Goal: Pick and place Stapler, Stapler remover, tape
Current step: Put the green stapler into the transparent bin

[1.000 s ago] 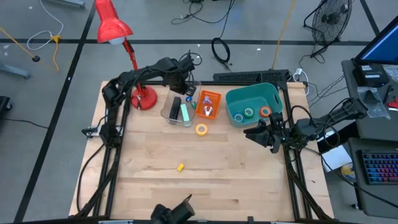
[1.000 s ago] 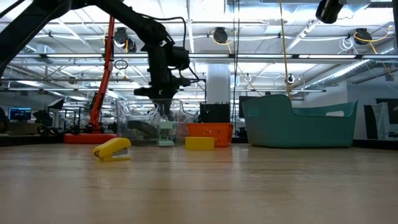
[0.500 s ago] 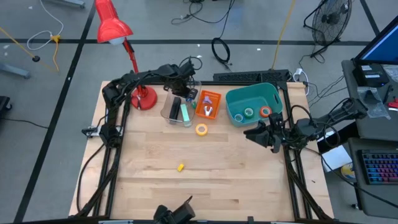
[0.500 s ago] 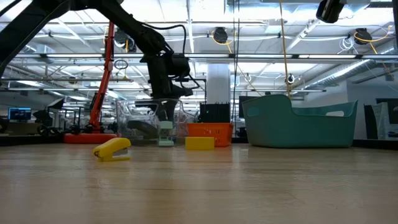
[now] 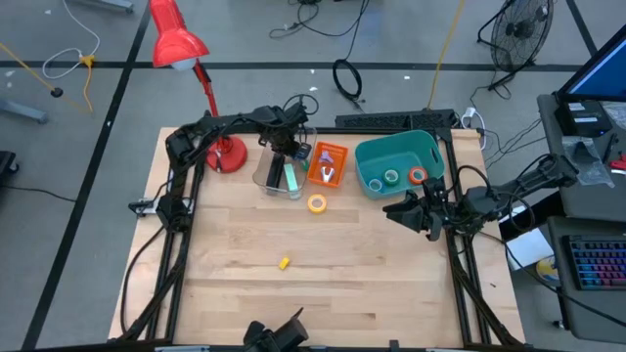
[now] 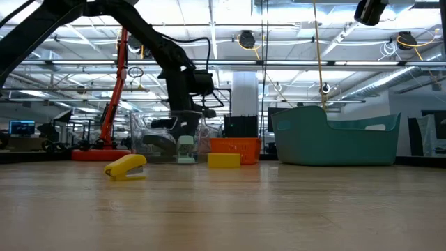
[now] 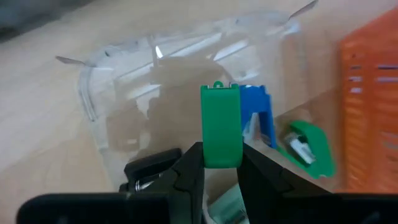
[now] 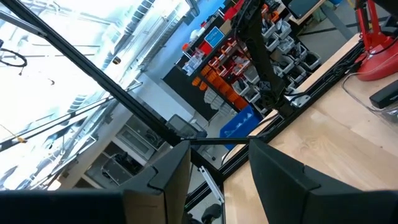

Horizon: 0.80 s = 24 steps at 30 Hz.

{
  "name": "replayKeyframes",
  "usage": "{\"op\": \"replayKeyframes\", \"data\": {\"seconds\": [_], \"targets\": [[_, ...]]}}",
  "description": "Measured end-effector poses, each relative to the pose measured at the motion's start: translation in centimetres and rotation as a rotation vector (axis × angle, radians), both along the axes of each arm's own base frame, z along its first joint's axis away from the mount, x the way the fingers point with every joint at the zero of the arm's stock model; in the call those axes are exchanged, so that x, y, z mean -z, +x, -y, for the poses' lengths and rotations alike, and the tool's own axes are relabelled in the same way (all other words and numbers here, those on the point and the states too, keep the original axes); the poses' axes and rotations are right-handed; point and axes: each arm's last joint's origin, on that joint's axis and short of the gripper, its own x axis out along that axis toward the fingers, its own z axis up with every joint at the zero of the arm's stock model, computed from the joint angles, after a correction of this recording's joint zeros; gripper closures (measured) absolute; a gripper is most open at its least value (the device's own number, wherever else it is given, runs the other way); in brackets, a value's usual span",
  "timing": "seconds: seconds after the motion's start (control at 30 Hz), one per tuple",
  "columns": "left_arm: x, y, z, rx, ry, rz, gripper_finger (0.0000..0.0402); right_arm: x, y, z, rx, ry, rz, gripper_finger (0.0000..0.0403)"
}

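Hovering over clear bin (image 7: 112,93), left gripper (image 7: 219,163) clamping green stapler (image 7: 220,124).

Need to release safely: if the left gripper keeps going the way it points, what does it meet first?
Probably the floor of the clear bin. The left gripper, shut on a green stapler, points into it; depth is uncertain.

Table (image 5: 323,284) is pale wood with a smooth, slightly satin finish, grain lines showing. The bin (image 7: 124,81) under the left gripper (image 7: 221,168) is clear glossy plastic, catching glare on its walls, and the green piece (image 7: 220,124) pinched in those matt black fingers looks like smooth plastic too. Teal tub (image 6: 334,139) and orange basket (image 5: 328,163) both read as plain moulded plastic, and the red lamp (image 5: 176,39) has a shiny shade.
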Motion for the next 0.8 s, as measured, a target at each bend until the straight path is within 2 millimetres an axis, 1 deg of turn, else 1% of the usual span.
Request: {"op": "replayKeyframes", "data": {"seconds": [0.23, 0.57, 0.8], "targets": [[0.92, 0.11, -0.11, 0.008, 0.013, -0.037, 0.0316, 0.01, 0.00, 0.00, 0.000, 0.000, 0.000, 0.0245], [0.99, -0.01, -0.21, 0.029, 0.031, -0.058, 0.0316, 0.01, 0.00, 0.00, 0.000, 0.000, 0.000, 0.0245], [0.97, 0.13, -0.11, 0.069, -0.007, -0.018, 0.0316, 0.01, 0.00, 0.00, 0.001, 0.000, 0.000, 0.0245]]}}
